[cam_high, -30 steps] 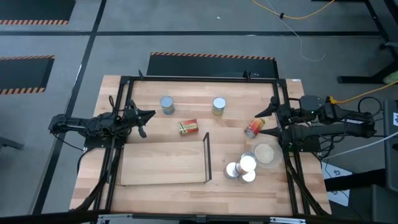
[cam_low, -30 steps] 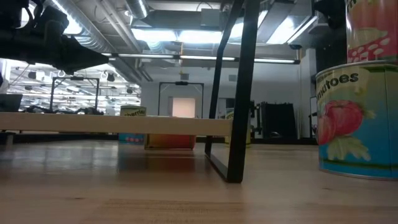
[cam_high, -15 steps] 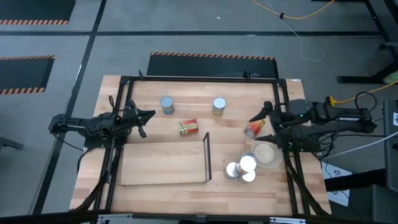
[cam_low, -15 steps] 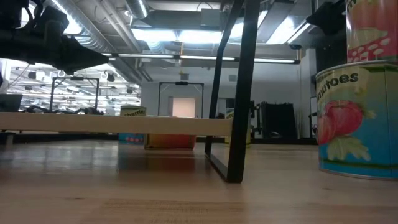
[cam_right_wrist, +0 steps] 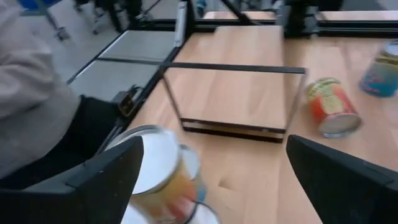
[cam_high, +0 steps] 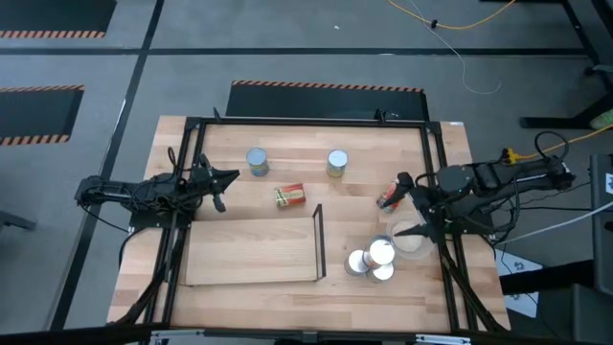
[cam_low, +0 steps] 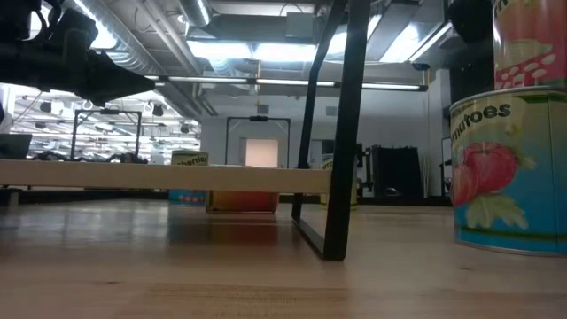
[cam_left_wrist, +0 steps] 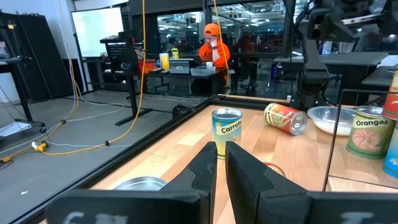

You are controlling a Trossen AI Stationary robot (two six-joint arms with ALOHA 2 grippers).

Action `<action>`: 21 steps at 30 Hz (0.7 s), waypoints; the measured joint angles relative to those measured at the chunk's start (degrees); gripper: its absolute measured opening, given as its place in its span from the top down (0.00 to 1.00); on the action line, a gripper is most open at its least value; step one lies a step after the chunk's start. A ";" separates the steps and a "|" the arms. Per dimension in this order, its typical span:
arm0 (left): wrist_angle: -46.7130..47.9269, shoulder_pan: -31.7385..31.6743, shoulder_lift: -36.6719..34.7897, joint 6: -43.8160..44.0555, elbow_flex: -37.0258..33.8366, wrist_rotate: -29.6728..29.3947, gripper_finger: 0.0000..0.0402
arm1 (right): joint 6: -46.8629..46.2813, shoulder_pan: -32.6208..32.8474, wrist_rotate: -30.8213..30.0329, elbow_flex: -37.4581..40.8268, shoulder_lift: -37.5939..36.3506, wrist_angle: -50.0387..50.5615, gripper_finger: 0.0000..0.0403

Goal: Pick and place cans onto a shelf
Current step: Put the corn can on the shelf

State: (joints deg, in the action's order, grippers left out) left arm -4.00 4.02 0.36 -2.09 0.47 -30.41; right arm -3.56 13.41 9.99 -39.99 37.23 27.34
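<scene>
My right gripper hangs open above the table's right side, over a fallen red can and the beige dish, touching nothing. In its wrist view its fingers frame stacked cans just ahead. These cans stand beside the dish. Two upright cans and a lying can rest farther left. The shelf, a pale board on the tabletop, has a black frame at its right end. My left gripper waits shut at the table's left, with nothing between its fingers.
The low view shows a tomato can close by with another can on top, and the shelf's frame upright. Black rails border the table. A person in orange sits far beyond the table.
My right gripper has swung from the far right toward the table's near edge and a little leftward, tipping downward. It now hangs over the fallen red can and the dish, hiding part of the can. No can has moved.
</scene>
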 joint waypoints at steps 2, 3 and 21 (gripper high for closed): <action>0.00 0.00 0.00 0.01 0.00 0.00 0.93 | 0.70 1.34 0.25 0.00 0.35 -0.22 0.01; 0.00 0.01 0.00 0.00 0.00 0.00 0.93 | 0.83 1.98 0.29 0.00 0.55 -0.27 0.01; 0.00 0.01 -0.01 0.02 0.00 0.00 0.93 | -2.16 9.77 0.14 0.07 2.91 -2.98 0.01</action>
State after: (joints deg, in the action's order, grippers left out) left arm -4.00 4.03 0.35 -2.07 0.47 -30.41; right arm -5.72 23.18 10.13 -39.92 40.14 24.36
